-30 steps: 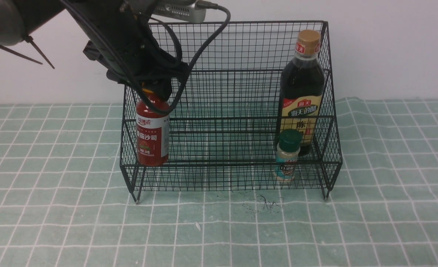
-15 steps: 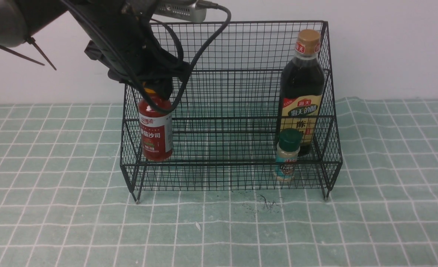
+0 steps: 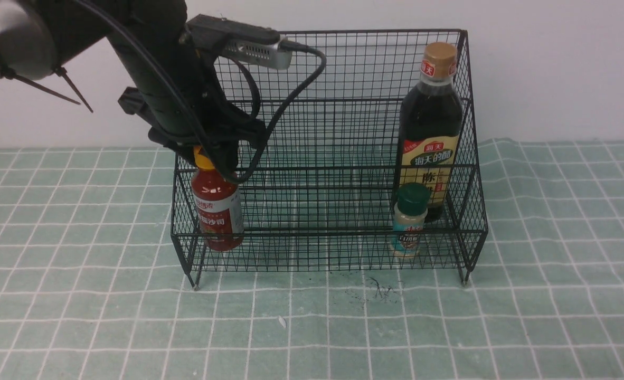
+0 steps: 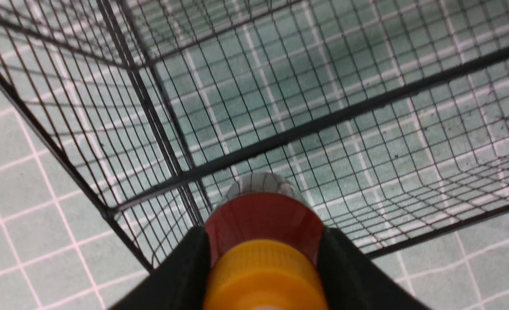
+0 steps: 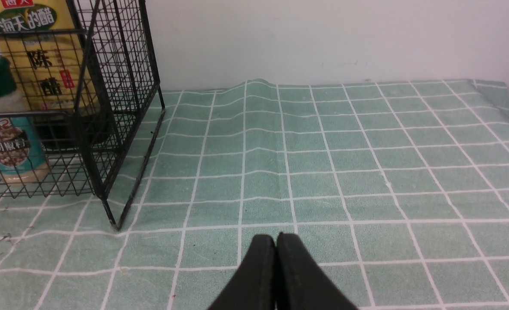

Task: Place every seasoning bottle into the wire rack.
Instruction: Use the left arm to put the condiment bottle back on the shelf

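Reaching down from upper left in the front view, the left arm slanted over the rack's (image 3: 322, 158) left end, its wrist camera and looped cable sticking out toward the middle. The left gripper (image 3: 209, 153) was clamped on the red bottle (image 3: 217, 211) at the top, fingers (image 4: 181, 275) on either side of the yellow cap (image 4: 263, 275), w/ the bottle hanging nearly upright inside the rack's lower front tier, hard by the left wall. Its base was close to the tier floor; can't tell if it touched the mesh. The tall dark bottle (image 3: 431, 132) stood upright at the right end of the rack, on the tier behind, tan cap near the top rim. The small green-capped shaker (image 3: 409, 221) stood in the front tier just in front of it, also far right. The right gripper (image 5: 276, 267) showed only in the right wrist view: jaws pressed together, nothing between them, low over the green checked cloth (image 3: 555, 295), off the rack's right side and apart from it.
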